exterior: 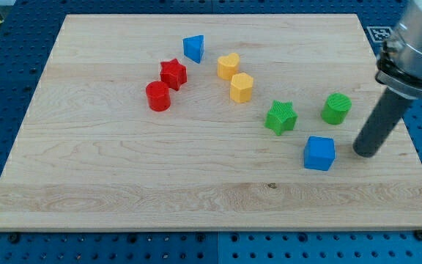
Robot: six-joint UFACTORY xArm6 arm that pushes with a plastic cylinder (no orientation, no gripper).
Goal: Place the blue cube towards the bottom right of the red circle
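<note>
The blue cube (319,152) sits on the wooden board at the view's lower right. The red circle (157,96), a short cylinder, stands at the view's left of centre, far from the cube. My tip (365,152) rests on the board just to the right of the blue cube, a small gap apart from it. The dark rod rises up and to the right from the tip.
A red star (173,73) touches the red circle's upper right. A blue triangle (193,48) is above them. Two yellow blocks (228,66) (242,86) sit near the centre. A green star (280,117) and a green cylinder (336,108) lie just above the cube. The board's right edge (405,132) is close to my tip.
</note>
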